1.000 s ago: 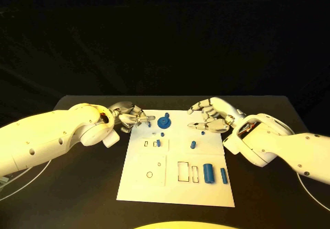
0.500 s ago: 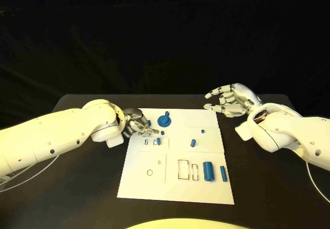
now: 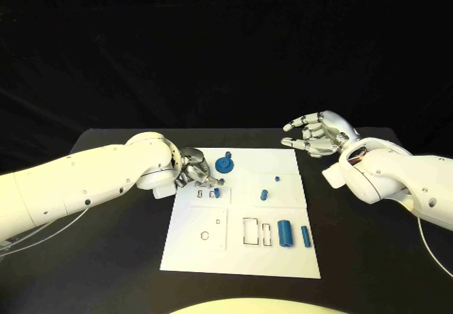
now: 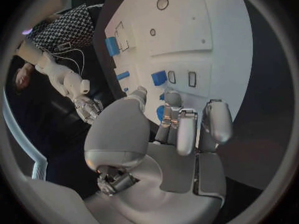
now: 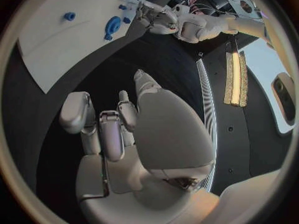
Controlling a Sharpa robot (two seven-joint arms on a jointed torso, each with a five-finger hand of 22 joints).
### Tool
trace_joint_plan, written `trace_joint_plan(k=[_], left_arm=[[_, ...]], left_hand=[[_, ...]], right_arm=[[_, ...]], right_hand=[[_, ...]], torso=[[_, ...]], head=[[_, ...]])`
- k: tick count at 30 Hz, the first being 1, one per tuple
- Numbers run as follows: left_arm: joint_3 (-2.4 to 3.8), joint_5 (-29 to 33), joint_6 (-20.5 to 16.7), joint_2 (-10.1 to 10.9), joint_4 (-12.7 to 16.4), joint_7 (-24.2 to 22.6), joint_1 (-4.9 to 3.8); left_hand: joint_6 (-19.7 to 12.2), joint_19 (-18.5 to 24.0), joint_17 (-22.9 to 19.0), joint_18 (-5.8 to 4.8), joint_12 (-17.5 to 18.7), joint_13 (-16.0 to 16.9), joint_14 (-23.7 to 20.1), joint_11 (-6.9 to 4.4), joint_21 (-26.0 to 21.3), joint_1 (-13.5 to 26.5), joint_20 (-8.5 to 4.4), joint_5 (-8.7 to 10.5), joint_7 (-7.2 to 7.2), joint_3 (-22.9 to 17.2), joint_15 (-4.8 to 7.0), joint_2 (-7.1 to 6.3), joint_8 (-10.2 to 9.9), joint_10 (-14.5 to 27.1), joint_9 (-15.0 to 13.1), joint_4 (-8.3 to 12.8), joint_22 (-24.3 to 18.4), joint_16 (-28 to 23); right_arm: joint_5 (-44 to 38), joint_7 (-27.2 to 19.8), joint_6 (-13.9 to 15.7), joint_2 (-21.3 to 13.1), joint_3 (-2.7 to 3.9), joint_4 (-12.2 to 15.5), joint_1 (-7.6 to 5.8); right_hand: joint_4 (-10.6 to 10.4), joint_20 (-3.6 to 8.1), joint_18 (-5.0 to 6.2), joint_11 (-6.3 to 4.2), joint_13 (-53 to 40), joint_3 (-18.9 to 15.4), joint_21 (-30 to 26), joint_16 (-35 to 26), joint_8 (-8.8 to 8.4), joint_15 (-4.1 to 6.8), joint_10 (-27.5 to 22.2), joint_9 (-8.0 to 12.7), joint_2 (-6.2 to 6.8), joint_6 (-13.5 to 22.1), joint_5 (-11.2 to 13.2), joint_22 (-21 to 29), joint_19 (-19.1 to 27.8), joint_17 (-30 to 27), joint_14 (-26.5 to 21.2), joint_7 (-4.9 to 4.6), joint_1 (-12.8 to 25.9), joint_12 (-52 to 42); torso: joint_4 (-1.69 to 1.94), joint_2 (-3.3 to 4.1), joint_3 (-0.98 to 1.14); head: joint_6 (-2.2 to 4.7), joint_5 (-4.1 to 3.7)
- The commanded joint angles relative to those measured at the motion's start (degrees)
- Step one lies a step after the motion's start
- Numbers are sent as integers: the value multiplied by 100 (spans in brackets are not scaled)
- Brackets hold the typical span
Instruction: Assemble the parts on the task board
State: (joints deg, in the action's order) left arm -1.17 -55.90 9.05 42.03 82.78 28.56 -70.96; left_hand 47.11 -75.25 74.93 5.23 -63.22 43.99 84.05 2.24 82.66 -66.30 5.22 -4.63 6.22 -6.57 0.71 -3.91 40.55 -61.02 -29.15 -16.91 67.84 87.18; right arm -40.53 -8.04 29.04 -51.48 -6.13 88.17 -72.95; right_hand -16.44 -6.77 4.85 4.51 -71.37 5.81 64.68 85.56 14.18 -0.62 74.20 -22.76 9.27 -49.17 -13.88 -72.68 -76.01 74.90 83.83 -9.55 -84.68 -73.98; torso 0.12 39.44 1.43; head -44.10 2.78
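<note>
The left hand [image 3: 194, 171] hangs over the board's [image 3: 283, 258] far left corner with fingers curled in, and I can't tell if it's pinching anything; the right hand [image 3: 316, 134] hovers off the far right corner, fingers apart and empty. Risk as I see it: those curled fingers sit right by the blue disc [image 3: 224, 165] and small peg [image 3: 216, 193], so any sloppy move could knock them. The left wrist view shows the fingertips [image 4: 173, 100] near a blue piece, as does the head view.

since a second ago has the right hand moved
Yes. The right hand has pulled back off the task board, away past its far right corner.
</note>
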Motion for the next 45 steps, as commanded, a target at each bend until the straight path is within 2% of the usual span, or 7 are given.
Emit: trace_joint_plan(k=[1, 10, 13, 21, 28, 30, 45], left_arm=[[-8, 61, 343, -42, -23, 79, -23], [-39, -48, 545, -117, -103, 104, -45], [-41, -57, 572, -141, -114, 107, -46], [-60, -66, 556, -222, -209, 109, -46], [-72, -45, 529, -272, -258, 110, -46], [-75, -36, 533, -282, -265, 109, -46], [-134, 29, 576, -362, -355, 110, -45]], left_hand=[[-27, -23, 884, -69, 4, 20, 345, -8, 3, 43, -22, -13, -6, 36, 48, -3, 25, -22, -7, -1, 1, 19], [-18, -50, 912, -77, -20, 55, 358, -15, 15, 50, -23, -18, -15, 47, 53, 36, 46, -53, -32, 0, 39, 32], [-18, -50, 912, -77, -20, 55, 358, -15, 15, 50, -23, -18, -15, 47, 53, 36, 46, -53, -32, 0, 39, 32], [-14, -65, 937, -82, -26, 61, 369, -22, 22, 31, -24, -24, -24, 48, 58, 61, 60, -62, -51, 6, 61, 43], [-30, -76, 983, -84, -47, 96, 390, -42, 27, -144, -34, -36, -44, -3, 76, 167, 88, -95, -114, 13, 73, 62], [-31, -84, 996, -86, -58, 114, 395, -47, 30, -193, -36, -33, -48, -13, 80, 173, 94, -110, -128, 16, 84, 68], [-23, -110, 1035, -93, -94, 179, 413, -81, 42, -506, -55, -30, -84, -145, 109, 258, 119, -169, -209, 18, 121, 83]], right_arm=[[-13, -9, -21, 13, 3, -19, -1], [-42, 21, -47, 27, 2, -47, -1], [-50, 25, -58, 33, 2, -53, -1], [-66, 42, -80, 40, 2, -59, -1], [-74, 53, -106, 48, 2, -64, -1], [-77, 59, -117, 52, 2, -64, -1], [-85, 82, -177, 75, 2, -74, -1]], right_hand=[[5, 37, 94, 2, 7, 28, -35, -35, 22, 29, -30, -5, 3, 34, -18, 8, 10, 393, 311, 20, 6, 21], [3, 38, 95, 4, 15, 31, -42, -38, 22, 29, -36, -3, 5, 47, -26, 11, 11, 388, 310, 19, 6, 27], [1, 38, 95, 4, 10, 32, -45, -38, 24, 28, -31, -3, 4, 51, -29, 13, 11, 389, 310, 18, 8, 23], [1, 38, 95, 4, 10, 32, -45, -38, 24, 28, -31, -3, 4, 51, -29, 13, 11, 389, 310, 18, 8, 23], [1, 38, 95, 4, 10, 32, -45, -38, 24, 28, -31, -3, 4, 51, -29, 13, 11, 389, 310, 18, 8, 23], [-3, 39, 96, 4, 11, 38, -55, -44, 32, 28, -29, -4, -3, 52, -35, 18, 12, 381, 308, 18, 12, 22], [-5, 39, 95, 4, 10, 40, -51, -42, 38, 28, -27, -5, -5, 50, -39, 14, 8, 386, 310, 19, 15, 21]], torso=[[1, -6, -3], [7, 6, -7], [1, 6, -8], [-2, 7, -5], [8, 4, -3], [5, 5, 0], [4, 1, -6]], head=[[12, -3], [17, -11], [26, 20], [22, -19], [15, -38], [30, -38], [-14, -52]])
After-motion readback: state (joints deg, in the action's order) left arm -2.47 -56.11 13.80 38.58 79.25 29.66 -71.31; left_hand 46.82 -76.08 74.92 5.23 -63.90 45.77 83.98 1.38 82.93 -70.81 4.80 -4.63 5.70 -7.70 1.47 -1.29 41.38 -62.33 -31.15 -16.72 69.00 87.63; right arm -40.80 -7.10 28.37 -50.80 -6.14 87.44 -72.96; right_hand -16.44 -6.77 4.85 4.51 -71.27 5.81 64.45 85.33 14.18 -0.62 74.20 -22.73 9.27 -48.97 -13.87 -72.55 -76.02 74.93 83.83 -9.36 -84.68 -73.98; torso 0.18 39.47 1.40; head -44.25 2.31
